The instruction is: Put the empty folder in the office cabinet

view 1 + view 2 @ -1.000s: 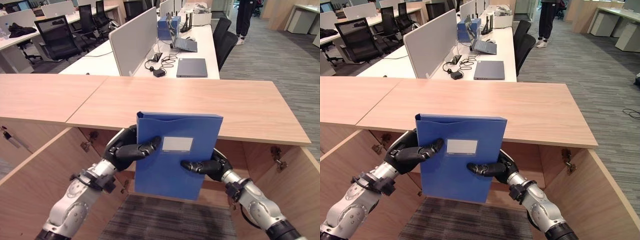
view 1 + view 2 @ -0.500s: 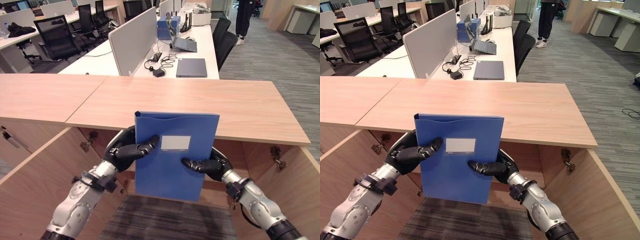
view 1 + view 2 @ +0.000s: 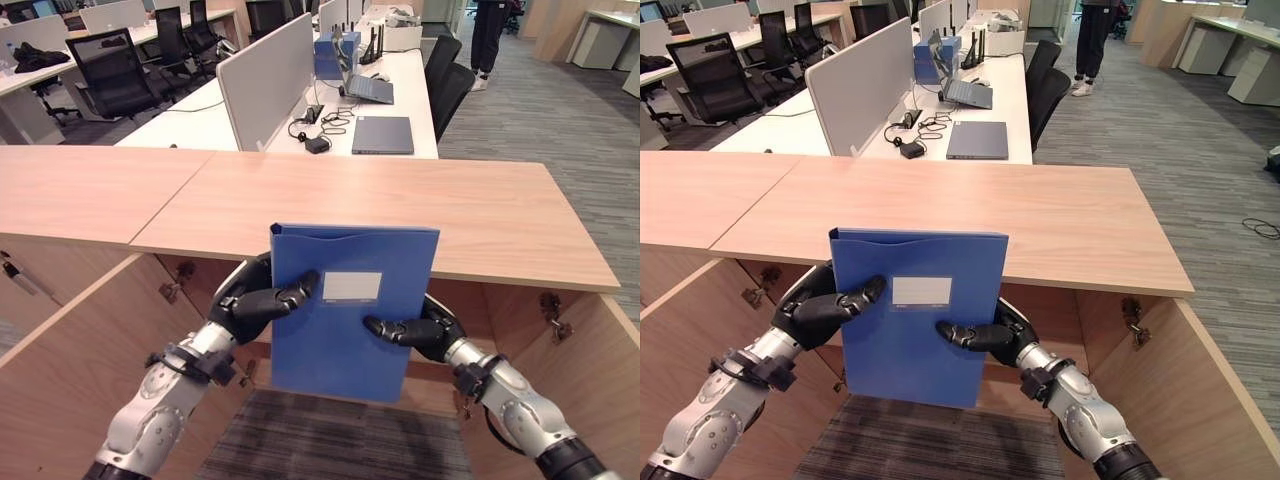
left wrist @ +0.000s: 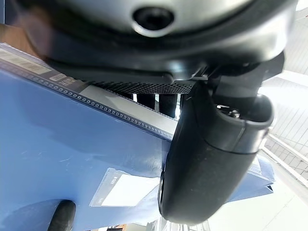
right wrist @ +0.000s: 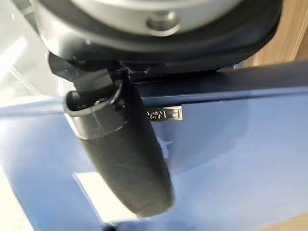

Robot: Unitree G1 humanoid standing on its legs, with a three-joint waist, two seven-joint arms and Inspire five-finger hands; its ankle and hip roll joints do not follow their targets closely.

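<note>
While fingers behind stay hidden, left hand (image 3: 250,300) & right hand (image 3: 415,330) clamp upright blue folder (image 3: 345,330) w/ thumbs.

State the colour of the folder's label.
Pale grey-white, on the blue folder; label clearest in the left eye view.

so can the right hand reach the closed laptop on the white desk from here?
Probably not: the right hand is clamped on the blue folder, and the wooden cabinet top lies between it and the laptop.
</note>
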